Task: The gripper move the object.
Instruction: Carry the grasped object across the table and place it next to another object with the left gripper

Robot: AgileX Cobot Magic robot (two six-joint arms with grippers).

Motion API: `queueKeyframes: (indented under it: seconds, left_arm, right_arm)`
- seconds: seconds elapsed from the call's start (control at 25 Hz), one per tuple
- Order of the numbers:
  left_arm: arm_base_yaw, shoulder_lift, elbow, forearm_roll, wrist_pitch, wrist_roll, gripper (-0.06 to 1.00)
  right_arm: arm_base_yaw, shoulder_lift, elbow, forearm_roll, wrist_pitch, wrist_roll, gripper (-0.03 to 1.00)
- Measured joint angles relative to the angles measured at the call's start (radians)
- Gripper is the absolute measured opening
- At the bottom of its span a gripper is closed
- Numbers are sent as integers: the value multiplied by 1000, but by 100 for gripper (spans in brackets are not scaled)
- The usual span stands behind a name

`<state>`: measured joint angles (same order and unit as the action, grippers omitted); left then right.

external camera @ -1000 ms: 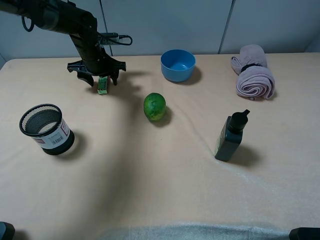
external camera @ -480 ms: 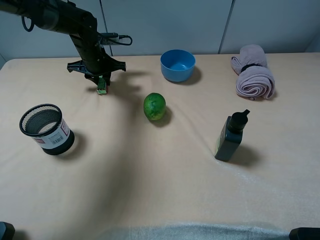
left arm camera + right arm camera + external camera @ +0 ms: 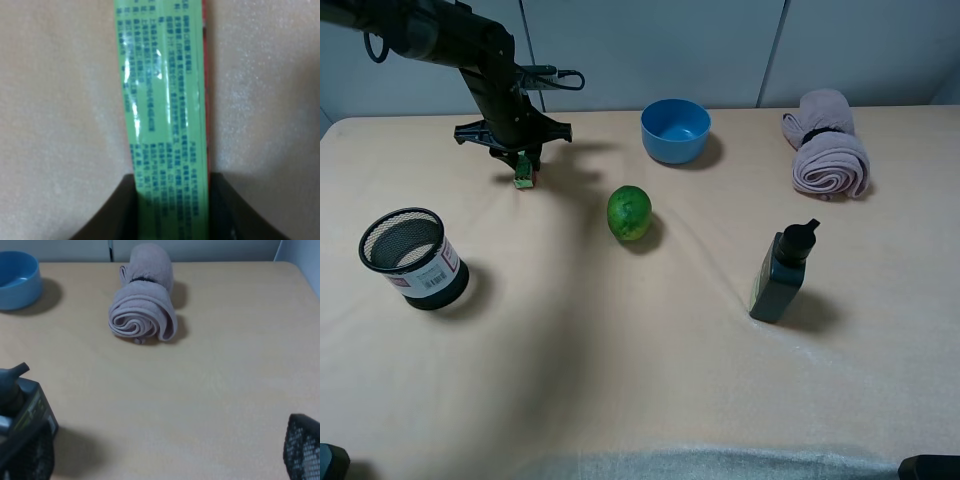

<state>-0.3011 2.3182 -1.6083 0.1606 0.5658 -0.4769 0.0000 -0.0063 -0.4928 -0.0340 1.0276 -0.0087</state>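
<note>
The object, a slim light green box with printed marks and a red edge, is at the back left of the table. My left gripper comes down on it from above and is shut on it. In the left wrist view the box runs out from between the two dark fingers and sits low over the tablecloth. My right gripper is open and empty; only its mesh-textured fingertips show, low in the right wrist view.
A green round fruit lies right of the box. A blue bowl and a rolled pink towel are at the back. A dark bottle stands right of centre. A mesh cup stands front left.
One second ago my left gripper's fingers were spread around the box; they have closed on it. Nothing has visibly changed in the last half second. The other objects have not moved.
</note>
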Motion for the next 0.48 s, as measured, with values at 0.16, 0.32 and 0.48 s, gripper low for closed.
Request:
queueKeyframes:
  seconds: [0.16,0.32,0.48]
  left_arm:
    - [0,-3,-15,-10,30,0,30]
    - [0,-5,-60,-18,100,0,30]
    - [0,-9,-95,-22,159,0,30]
  right_arm:
    - [0,0,0,0,0,0,69]
    - [0,0,0,0,0,0,69]
    - [0,0,0,0,0,0,69]
